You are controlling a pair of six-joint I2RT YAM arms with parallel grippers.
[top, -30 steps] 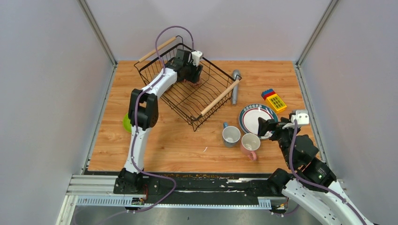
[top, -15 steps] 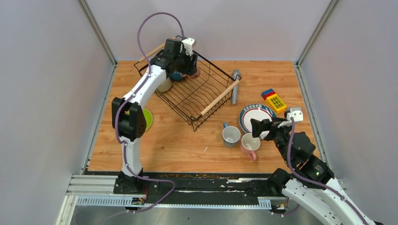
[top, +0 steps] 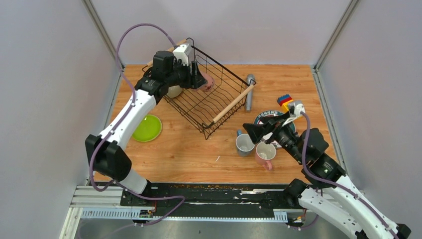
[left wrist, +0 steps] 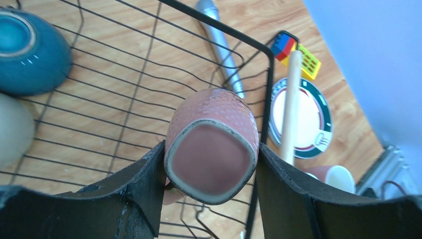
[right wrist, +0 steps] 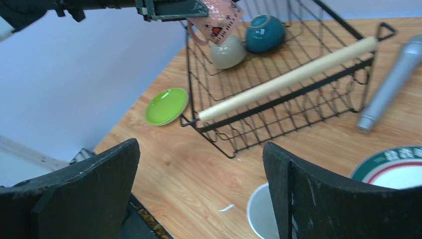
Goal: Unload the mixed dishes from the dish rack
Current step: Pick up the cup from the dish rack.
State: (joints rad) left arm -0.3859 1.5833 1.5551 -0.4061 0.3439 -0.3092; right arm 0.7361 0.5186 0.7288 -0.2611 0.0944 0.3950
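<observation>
My left gripper (top: 200, 79) is shut on a pink mug (left wrist: 213, 144) and holds it above the middle of the black wire dish rack (top: 234, 82). The mug also shows in the right wrist view (right wrist: 215, 20). A teal bowl (left wrist: 27, 52) and a beige bowl (left wrist: 12, 129) lie in the rack. My right gripper (top: 251, 131) is open and empty, above the table near a blue-grey mug (top: 245, 144) and another pink mug (top: 265, 152). A white plate with a patterned rim (left wrist: 308, 117) lies on the table to the right. A lime-green plate (top: 146, 128) lies left of the rack.
A grey cylinder (top: 249, 92) lies beside the rack's right wooden handle (top: 234, 103). A yellow-red-blue toy block (top: 289, 105) sits behind the patterned plate. Grey walls enclose the table on three sides.
My left gripper has lifted the pink mug up out of the rack. My right gripper has risen and moved left, over the mugs.
</observation>
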